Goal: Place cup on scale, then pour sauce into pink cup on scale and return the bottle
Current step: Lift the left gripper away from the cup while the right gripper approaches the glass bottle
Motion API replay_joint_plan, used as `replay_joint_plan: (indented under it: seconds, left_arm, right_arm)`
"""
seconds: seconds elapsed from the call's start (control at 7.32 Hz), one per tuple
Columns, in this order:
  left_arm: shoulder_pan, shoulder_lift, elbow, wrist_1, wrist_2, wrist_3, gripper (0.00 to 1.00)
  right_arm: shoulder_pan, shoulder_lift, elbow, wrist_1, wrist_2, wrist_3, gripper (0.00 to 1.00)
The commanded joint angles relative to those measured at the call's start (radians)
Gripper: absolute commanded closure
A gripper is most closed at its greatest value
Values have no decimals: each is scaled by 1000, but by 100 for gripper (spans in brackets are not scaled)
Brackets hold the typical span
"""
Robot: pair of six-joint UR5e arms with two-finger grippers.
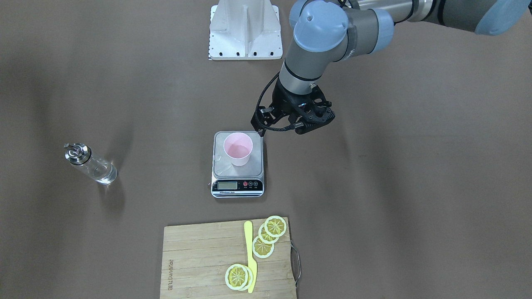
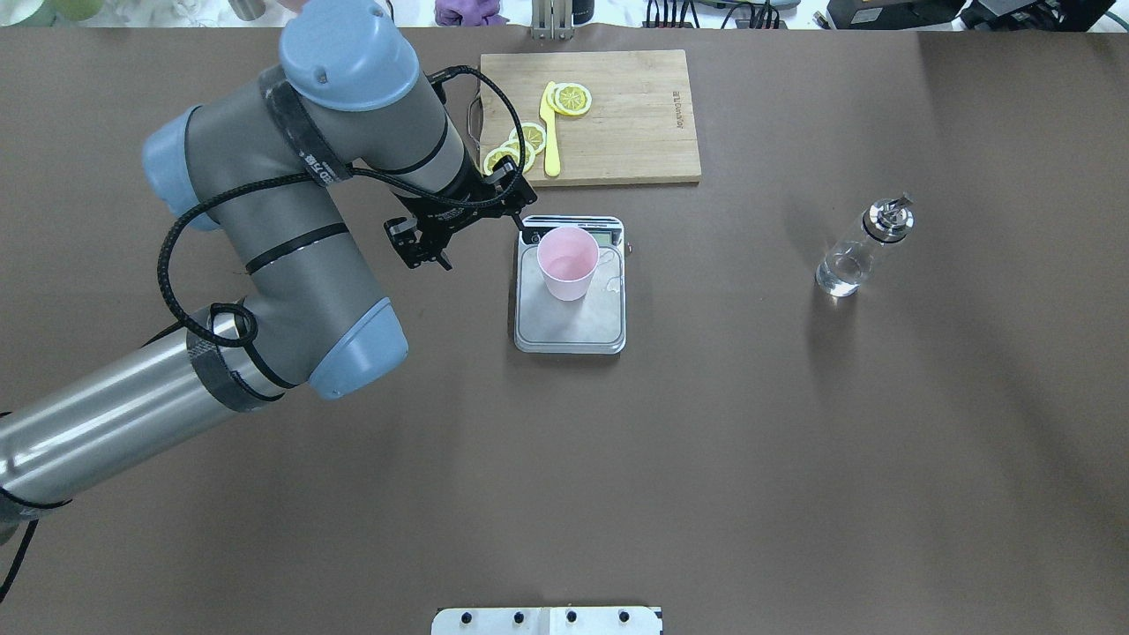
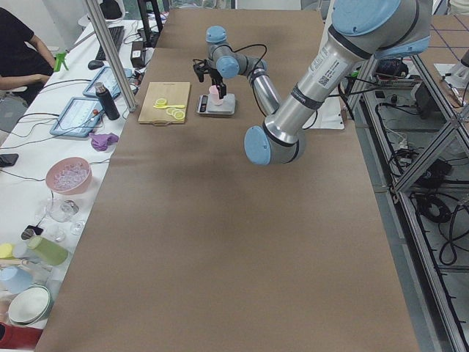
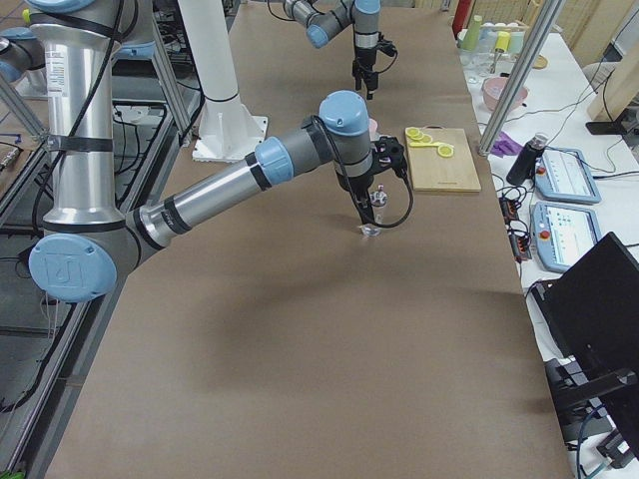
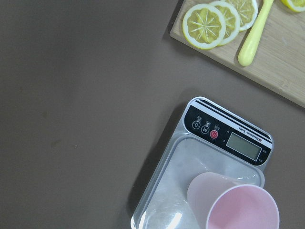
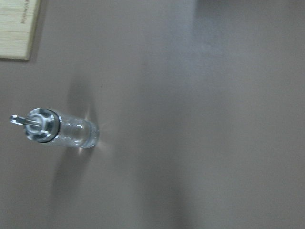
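Observation:
The pale pink cup (image 1: 237, 148) stands upright on the steel platform of the scale (image 1: 222, 166), and nothing shows inside it. It also shows in the overhead view (image 2: 569, 262) and the left wrist view (image 5: 233, 205). My left gripper (image 1: 282, 124) hovers beside the scale's back corner, apart from the cup, open and empty. The clear glass bottle (image 1: 89, 164) (image 2: 860, 251) with its metal pourer stands alone on the table, far from the scale. It shows in the right wrist view (image 6: 57, 129). My right gripper (image 4: 367, 205) shows only in the exterior right view, and it is open.
A bamboo cutting board (image 1: 199, 257) with lemon slices (image 1: 268, 234) and a yellow knife (image 1: 250, 257) lies in front of the scale. A white mounting base (image 1: 245, 29) sits at the robot's side of the table.

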Motion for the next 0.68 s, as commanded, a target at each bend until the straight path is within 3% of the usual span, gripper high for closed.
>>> replay_joint_plan:
  seconds: [0.0,0.41,0.55]
  left_arm:
    - [-10,25,-28,4,1,0,2]
    - [-13,43,-46,4,5,-1,2]
    - [-16,45,-46,4,5,-1,2]
  right_arm:
    - [-160,-2,37,172,-48,140,0]
    - [-372,-36,40,353,-291,484,1]
    - [-449,-65,42,365,-416,494,0]
